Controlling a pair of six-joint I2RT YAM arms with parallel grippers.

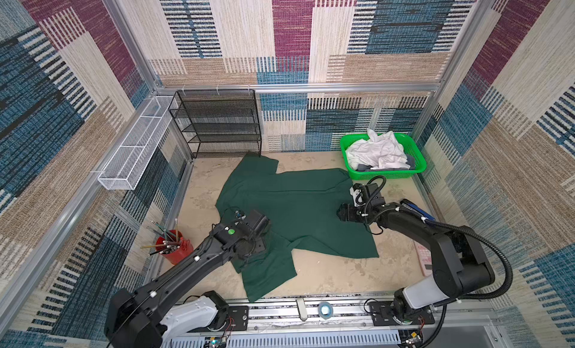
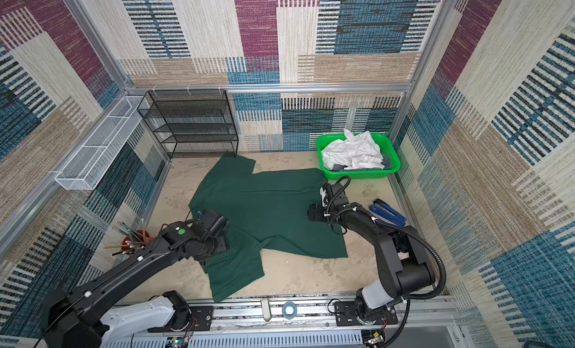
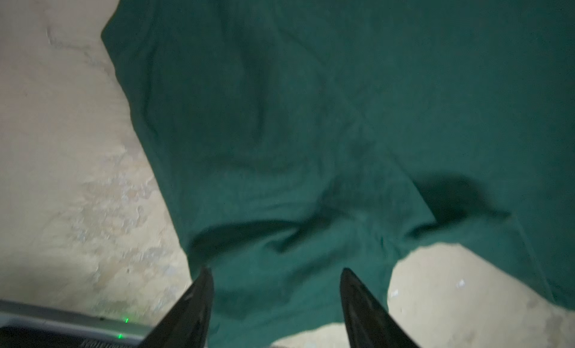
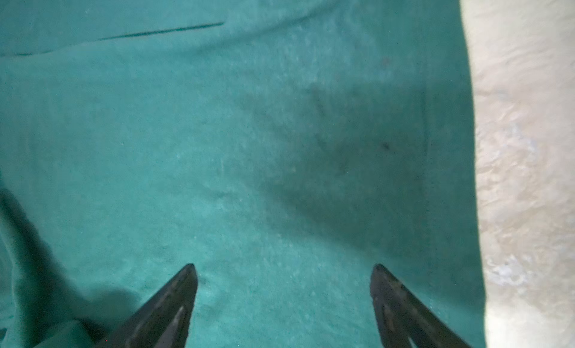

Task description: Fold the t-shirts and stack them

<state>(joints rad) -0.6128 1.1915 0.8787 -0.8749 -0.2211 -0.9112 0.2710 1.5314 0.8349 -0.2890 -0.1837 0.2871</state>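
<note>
Progress early: dark green t-shirt (image 1: 295, 206) spread out unfolded just beside basket (image 1: 385, 174); white t-shirts (image 1: 378, 153) heaped inside basket, none folded, no stack. Left gripper (image 3: 276, 270), right gripper (image 4: 284, 267) both parted over green cloth, holding nothing.

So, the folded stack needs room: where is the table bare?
Bare: the front strip between the dark green t-shirt and the rail; the back strip between black rack and green basket. Crowded: the middle, under that t-shirt; the right edge by the blue stapler.
</note>
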